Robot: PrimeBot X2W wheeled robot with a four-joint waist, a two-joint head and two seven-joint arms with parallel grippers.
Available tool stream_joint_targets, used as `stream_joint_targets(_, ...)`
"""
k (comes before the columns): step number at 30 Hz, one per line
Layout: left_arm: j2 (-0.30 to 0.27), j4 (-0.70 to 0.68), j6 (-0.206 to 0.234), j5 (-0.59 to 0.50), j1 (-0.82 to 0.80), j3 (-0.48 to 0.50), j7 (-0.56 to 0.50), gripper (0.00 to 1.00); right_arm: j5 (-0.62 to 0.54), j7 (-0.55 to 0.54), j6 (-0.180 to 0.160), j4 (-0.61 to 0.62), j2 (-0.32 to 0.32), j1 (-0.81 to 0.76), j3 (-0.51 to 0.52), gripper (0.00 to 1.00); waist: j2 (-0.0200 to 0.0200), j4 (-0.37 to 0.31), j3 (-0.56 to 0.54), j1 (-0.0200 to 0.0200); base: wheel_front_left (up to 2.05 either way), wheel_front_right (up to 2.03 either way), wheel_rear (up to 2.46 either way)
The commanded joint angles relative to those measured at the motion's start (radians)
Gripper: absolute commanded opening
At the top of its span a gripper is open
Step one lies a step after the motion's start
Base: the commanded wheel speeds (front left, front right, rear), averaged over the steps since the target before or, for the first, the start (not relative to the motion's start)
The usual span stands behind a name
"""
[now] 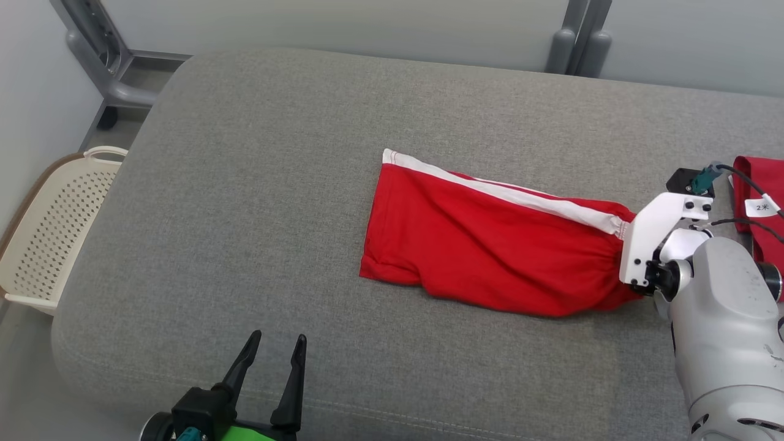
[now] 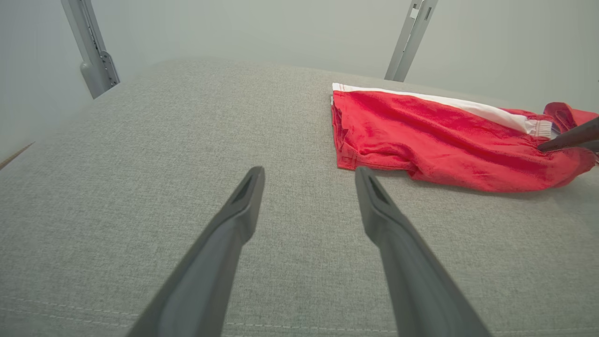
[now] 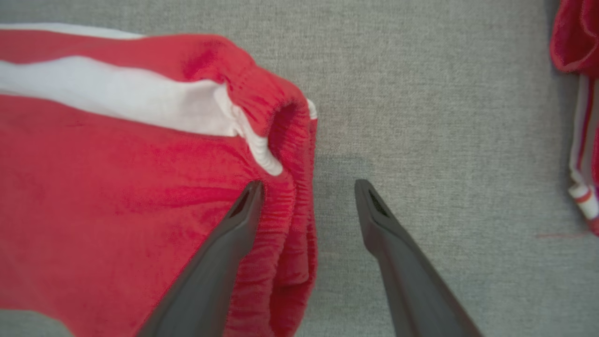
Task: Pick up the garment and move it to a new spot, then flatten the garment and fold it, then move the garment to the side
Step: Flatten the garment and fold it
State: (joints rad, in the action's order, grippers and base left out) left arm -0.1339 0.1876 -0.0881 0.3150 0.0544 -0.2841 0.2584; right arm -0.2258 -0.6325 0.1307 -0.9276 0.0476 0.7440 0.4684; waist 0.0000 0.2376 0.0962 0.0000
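The shorts [image 1: 490,239] lie right of centre on the cushion [image 1: 245,184], long axis left to right, hems pointing left, waistband at my right hand [image 3: 309,187], whose spread fingers straddle that band. My left hand [image 1: 272,343], also open, hovers well apart at the near edge.

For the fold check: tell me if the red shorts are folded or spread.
Folded. The red shorts lie as one narrow strip on the grey cushion, and the right wrist view shows waistband layers stacked double.
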Motion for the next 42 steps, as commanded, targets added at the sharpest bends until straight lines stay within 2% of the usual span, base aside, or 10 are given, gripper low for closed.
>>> stream_joint_targets(1, 0.004, 0.000, -0.005, 0.002, -0.012, 0.002, 0.008, 1.00, -0.012, -0.004, 0.000, 0.004, 0.006, -0.004, 0.006, 1.00, 0.0000, 0.006, 0.005, 0.0000, 0.00, 0.00, 0.00)
stream_joint_targets(16, 0.006, 0.014, -0.014, 0.002, -0.028, -0.013, 0.007, 1.00, -0.007, -0.010, 0.000, -0.168, -0.004, 0.046, 0.115, 1.00, 0.0000, 0.033, 0.022, 0.0000, 0.00, 0.00, 0.00)
stream_joint_targets(17, 0.007, 0.015, -0.014, 0.002, -0.028, -0.014, 0.007, 1.00, -0.008, -0.005, 0.001, -0.181, -0.005, 0.051, 0.120, 0.95, 0.0000, 0.034, 0.023, 0.0000, 0.00, 0.00, 0.00)
stream_joint_targets(18, 0.006, 0.016, -0.014, 0.002, -0.028, -0.014, 0.007, 1.00, -0.014, -0.001, 0.002, -0.194, -0.006, 0.057, 0.124, 0.65, 0.0000, 0.034, 0.023, 0.0000, 0.00, 0.00, 0.00)
stream_joint_targets(19, 0.006, 0.017, -0.014, 0.003, -0.029, -0.014, 0.007, 1.00, -0.016, 0.005, 0.002, -0.208, -0.006, 0.065, 0.128, 0.46, 0.0000, 0.035, 0.024, 0.0000, 0.00, 0.00, 0.00)
stream_joint_targets(20, 0.006, 0.018, -0.014, 0.003, -0.029, -0.014, 0.007, 1.00, -0.019, 0.013, 0.002, -0.220, -0.007, 0.071, 0.132, 0.40, 0.0000, 0.035, 0.024, 0.0000, 0.00, 0.00, 0.00)
stream_joint_targets(22, 0.006, 0.019, -0.014, 0.004, -0.030, -0.013, 0.007, 1.00, -0.026, 0.024, 0.001, -0.246, -0.005, 0.085, 0.137, 0.04, 0.0000, 0.034, 0.025, 0.0000, 0.00, 0.00, 0.00)
stream_joint_targets(23, 0.006, 0.020, -0.014, 0.004, -0.031, -0.013, 0.007, 1.00, -0.031, 0.036, 0.001, -0.256, -0.003, 0.090, 0.139, 0.00, 0.0000, 0.034, 0.024, 0.0000, 0.00, 0.00, 0.00)
stream_joint_targets(31, 0.007, 0.021, -0.008, 0.007, -0.020, -0.012, 0.007, 1.00, -0.092, 0.075, 0.000, -0.249, 0.004, 0.106, 0.180, 0.00, 0.0000, 0.016, 0.011, 0.0000, 0.00, 0.00, 0.00)
stream_joint_targets(42, -0.008, 0.023, -0.001, 0.013, 0.003, -0.010, 0.007, 1.00, -0.259, 0.000, -0.001, -0.027, 0.006, 0.096, 0.214, 0.00, 0.0000, -0.010, -0.030, 0.0000, 0.00, 0.00, 0.00)
